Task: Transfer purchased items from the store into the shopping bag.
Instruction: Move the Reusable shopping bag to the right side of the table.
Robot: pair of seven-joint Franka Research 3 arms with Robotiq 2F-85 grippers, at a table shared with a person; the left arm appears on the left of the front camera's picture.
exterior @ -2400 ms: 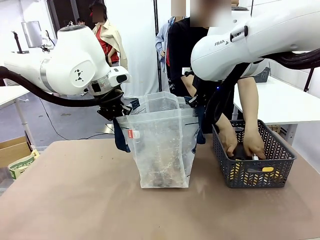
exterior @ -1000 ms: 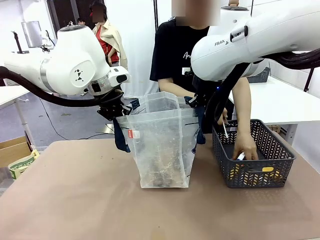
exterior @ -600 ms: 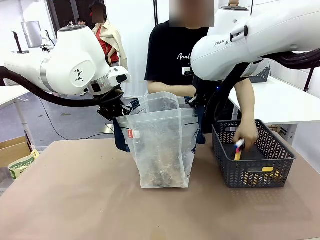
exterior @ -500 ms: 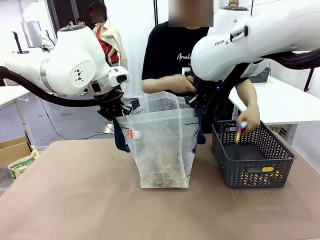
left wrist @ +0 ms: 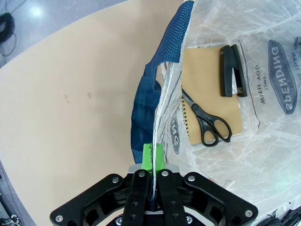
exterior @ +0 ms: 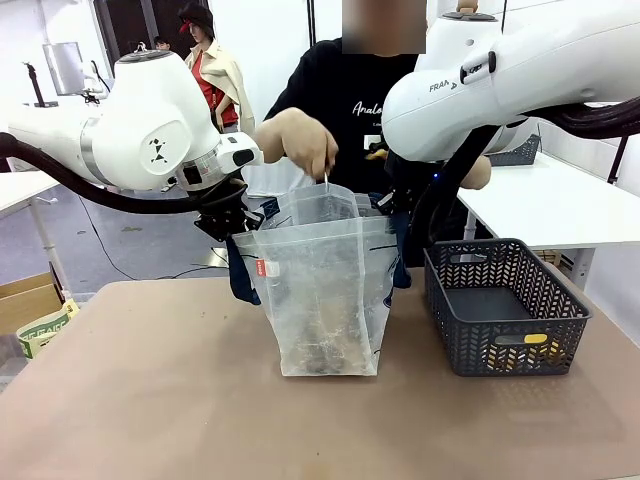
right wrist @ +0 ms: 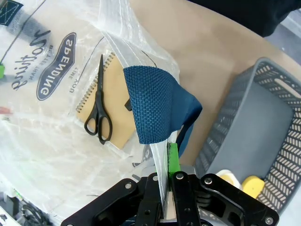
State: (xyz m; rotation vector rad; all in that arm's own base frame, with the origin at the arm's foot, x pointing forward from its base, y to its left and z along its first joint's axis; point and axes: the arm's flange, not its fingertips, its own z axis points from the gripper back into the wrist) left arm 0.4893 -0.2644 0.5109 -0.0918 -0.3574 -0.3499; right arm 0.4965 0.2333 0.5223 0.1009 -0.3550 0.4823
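Observation:
The shopping bag (exterior: 320,290) stands open mid-table, held by its rim on both sides. My left gripper (exterior: 236,226) is shut on its left rim beside the navy handle (left wrist: 150,94); in the left wrist view the green pads (left wrist: 147,159) pinch the plastic. My right gripper (exterior: 396,212) is shut on the right rim (right wrist: 162,155). Inside lie a tan spiral notebook (left wrist: 211,99), black scissors (left wrist: 207,123) and a black stapler (left wrist: 231,70). A person's hand (exterior: 298,140) holds a thin item (exterior: 326,183) over the bag's mouth. The store (exterior: 505,320) stands to the right with a yellow piece (exterior: 535,338) in it.
The person stands at the far side, directly behind the bag. A cardboard box (exterior: 25,300) sits off the table's left edge. A white table (exterior: 560,200) stands behind the basket. Bare brown tabletop (exterior: 150,400) lies in front.
The person's hands have left the basket; one has risen and swung left over the bag's mouth with a thin item. Both arms and the bag have stayed still.

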